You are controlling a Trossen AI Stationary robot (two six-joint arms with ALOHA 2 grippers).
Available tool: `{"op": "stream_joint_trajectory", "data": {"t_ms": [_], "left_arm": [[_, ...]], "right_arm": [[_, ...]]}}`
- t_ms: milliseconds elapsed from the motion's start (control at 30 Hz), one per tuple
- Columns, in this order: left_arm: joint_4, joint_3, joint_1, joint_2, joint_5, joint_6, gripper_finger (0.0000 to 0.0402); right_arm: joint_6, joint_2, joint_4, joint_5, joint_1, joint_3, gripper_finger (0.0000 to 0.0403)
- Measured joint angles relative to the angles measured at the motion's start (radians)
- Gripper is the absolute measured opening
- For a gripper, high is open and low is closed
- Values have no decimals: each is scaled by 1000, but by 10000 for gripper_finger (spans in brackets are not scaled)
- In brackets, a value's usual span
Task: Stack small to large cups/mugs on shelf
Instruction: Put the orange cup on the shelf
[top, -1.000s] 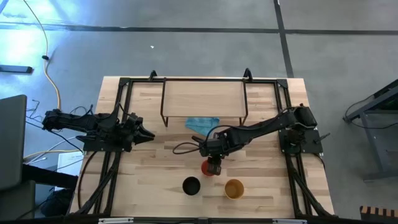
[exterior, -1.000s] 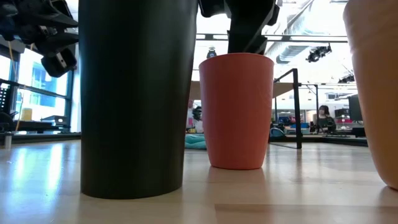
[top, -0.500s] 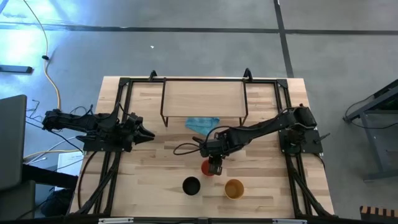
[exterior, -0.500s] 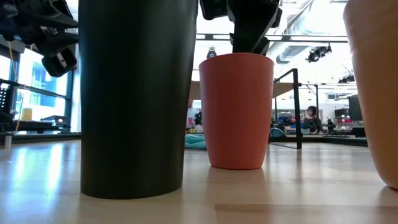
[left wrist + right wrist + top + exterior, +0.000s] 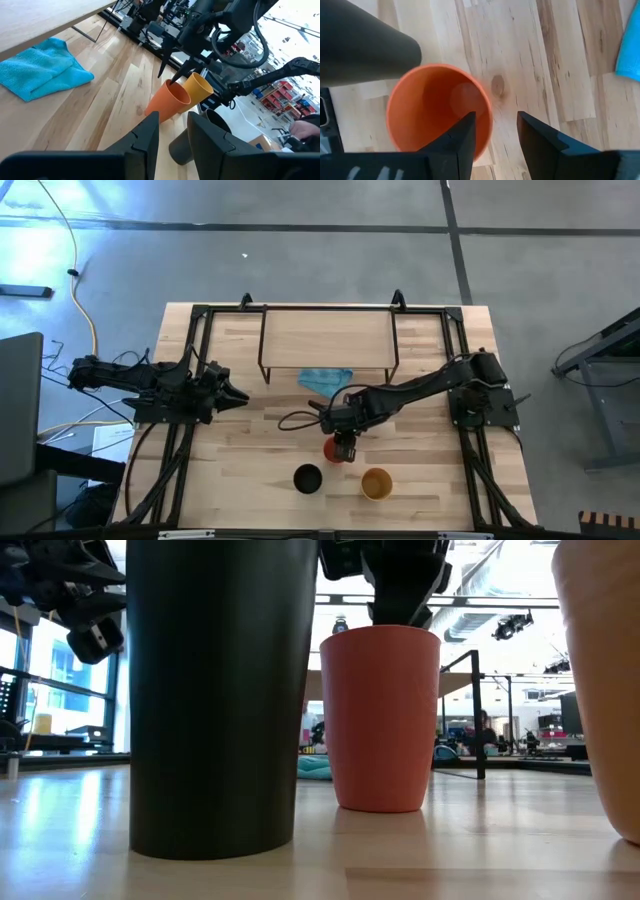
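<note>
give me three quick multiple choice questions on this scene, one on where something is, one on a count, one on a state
1. Where is the blue cloth?
A. on the table just in front of the shelf
B. on top of the shelf
C. inside the black cup

2. How many cups stand on the table?
A. two
B. three
C. four

3. How is the right gripper set?
A. shut around the yellow cup
B. open, fingers astride the red cup's rim
C. resting flat on the shelf

Answers:
1 A: in the high view the cloth lies at the shelf's front edge.
2 B: red cup, black cup, yellow cup.
3 B: the right wrist view shows one finger inside the rim, one outside.
</note>
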State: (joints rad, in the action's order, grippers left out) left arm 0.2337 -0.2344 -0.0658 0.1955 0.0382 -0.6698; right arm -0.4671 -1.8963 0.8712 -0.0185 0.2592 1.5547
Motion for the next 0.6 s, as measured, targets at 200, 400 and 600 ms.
{"op": "stream_joint_trajectory", "data": {"t_ms": [200, 400, 600], "left_arm": [[0, 0, 0, 0, 0, 0, 92], [-1, 0, 0, 0, 0, -1, 92], [-1, 0, 0, 0, 0, -1, 92]], "right_arm": [[-4, -6, -16, 0, 0, 0, 135], [-7, -16, -19, 0, 0, 0, 135], [-15, -25, -21, 0, 0, 0, 134]]}}
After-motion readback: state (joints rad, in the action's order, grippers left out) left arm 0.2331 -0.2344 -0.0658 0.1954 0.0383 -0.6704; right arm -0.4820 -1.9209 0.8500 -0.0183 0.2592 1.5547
